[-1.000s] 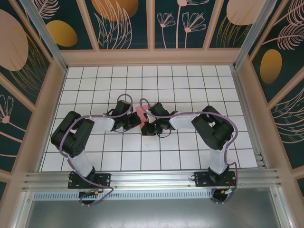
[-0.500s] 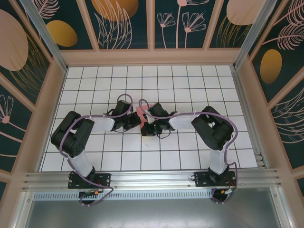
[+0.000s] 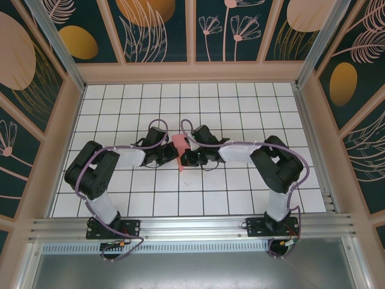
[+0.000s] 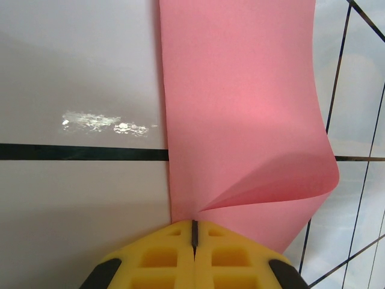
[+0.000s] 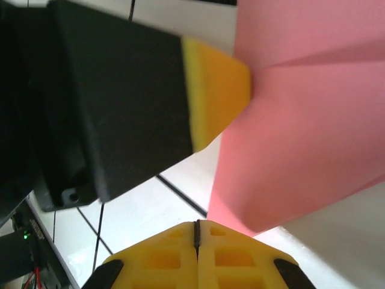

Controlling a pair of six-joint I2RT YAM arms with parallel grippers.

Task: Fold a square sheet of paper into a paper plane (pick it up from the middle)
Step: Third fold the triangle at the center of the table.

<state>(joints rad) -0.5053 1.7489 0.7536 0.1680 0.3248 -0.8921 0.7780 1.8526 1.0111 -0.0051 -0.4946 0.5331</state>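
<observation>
The square sheet of paper is salmon pink and folded into a narrow strip, pointed at its near end, held between the two wrists at mid-table. My left gripper is shut on one end of it. In the left wrist view the paper runs away from the closed yellow jaws of the left gripper, with one layer curling loose to the right. My right gripper is shut with nothing in its slit. In the right wrist view the right gripper sits just beside the lower corner of the paper. The left gripper's yellow fingertip touches the paper's edge there.
The white grid table is walled by a wooden frame at the back and sides. An aluminium rail runs along the near edge, where both arm bases are bolted.
The right arm has raised its wrist a little and moved it slightly toward the back. More of the pink paper shows between the grippers, its point toward the near side. The left arm has stayed still.
</observation>
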